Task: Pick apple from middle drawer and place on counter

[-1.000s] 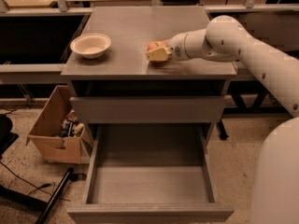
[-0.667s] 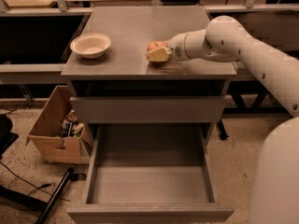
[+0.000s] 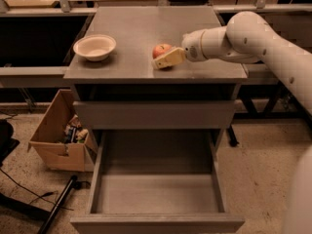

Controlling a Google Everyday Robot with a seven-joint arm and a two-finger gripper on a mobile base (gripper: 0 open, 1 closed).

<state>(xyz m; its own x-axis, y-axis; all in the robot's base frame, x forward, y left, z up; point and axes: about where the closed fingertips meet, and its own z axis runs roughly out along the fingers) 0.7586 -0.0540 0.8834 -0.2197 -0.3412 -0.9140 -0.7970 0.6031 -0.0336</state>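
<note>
One small red-orange apple [image 3: 161,48] sits on the grey counter [image 3: 141,26], right of a white bowl [image 3: 94,47] and well away from the pulled-out middle drawer [image 3: 156,199] — its bare floor holds nothing. The gripper [image 3: 165,58], at the end of a white arm [image 3: 253,33] extending from the right, is at the fruit's near side; its hold is released. Placement looks like the step in hand, nearly done — the gripper has let go and only needs to finish drawing back without rolling the apple.
</note>
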